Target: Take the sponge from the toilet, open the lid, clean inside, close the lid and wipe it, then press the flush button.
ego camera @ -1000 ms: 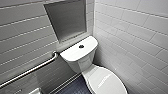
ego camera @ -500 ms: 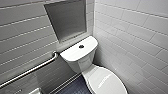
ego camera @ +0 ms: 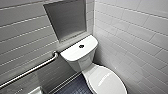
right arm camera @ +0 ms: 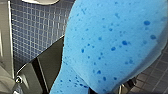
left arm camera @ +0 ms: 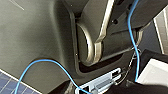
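Observation:
The white toilet (ego camera: 88, 67) stands in the corner in the head view, its oval lid (ego camera: 105, 81) down over the bowl. The round dark flush button (ego camera: 81, 46) sits in the middle of the flat tank top. In the right wrist view the bright blue sponge (right arm camera: 112, 45) looms close to the camera, hanging above the dark tiled floor (right arm camera: 32, 32). My right gripper is shut on it, one finger visible at the left of the sponge. My left gripper is open and holds nothing that I can see.
A metal grab bar (ego camera: 30, 71) runs along the tiled wall left of the tank. A recessed niche (ego camera: 66, 20) is set in the wall above the tank. White tiled wall (ego camera: 140, 37) closes the right side. Dark floor (ego camera: 75, 87) lies left of the bowl.

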Robot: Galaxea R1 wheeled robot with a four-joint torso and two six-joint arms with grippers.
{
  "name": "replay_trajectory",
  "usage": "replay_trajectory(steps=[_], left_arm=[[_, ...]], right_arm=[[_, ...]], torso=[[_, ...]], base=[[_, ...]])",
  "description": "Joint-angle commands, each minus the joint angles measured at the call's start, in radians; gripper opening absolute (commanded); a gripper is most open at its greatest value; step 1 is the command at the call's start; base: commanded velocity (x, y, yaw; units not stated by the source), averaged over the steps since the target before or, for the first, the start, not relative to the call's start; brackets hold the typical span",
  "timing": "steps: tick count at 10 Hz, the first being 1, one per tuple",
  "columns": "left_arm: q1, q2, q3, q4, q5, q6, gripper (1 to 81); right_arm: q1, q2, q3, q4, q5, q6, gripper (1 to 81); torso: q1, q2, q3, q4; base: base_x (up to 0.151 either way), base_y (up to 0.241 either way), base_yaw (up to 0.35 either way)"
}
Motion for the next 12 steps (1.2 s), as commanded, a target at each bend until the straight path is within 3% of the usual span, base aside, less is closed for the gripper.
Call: replay_trajectory(steps=[1, 2, 3, 6, 12], left_arm=[[0.018, -0.013, 0.014, -0.003, 0.077, 0.006, 81.1], [0.013, -0.013, 0.015, -0.003, 0.077, 0.006, 81.1], [0.013, -0.013, 0.015, -0.001, 0.077, 0.006, 81.1], [0.016, -0.017, 0.007, -0.004, 0.077, 0.006, 81.1], [0.015, -0.011, 0.006, 0.004, 0.077, 0.006, 81.1]], right_arm=[[-0.085, 0.042, -0.097, -0.071, 0.021, -0.004, 1.0], [-0.098, 0.06, -0.117, -0.073, 0.031, -0.002, 1.0], [-0.105, 0.079, -0.131, -0.071, 0.031, -0.002, 1.0], [-0.108, 0.143, -0.2, -0.085, 0.031, -0.002, 1.0], [-0.125, 0.273, -0.34, -0.152, 0.025, 0.004, 1.0]], torso=[[-0.059, 0.092, 0.0, 0.0], [-0.085, 0.134, 0.0, 0.0], [-0.109, 0.17, 0.086, 0.0], [-0.163, 0.256, 0.148, 0.0], [-0.303, 0.468, 0.364, 0.0]], base=[[0.0, 0.0, 0.0], [0.0, 0.0, 0.0], [0.0, 0.0, 0.0], [0.0, 0.0, 0.0], [0.0, 0.0, 0.0]])
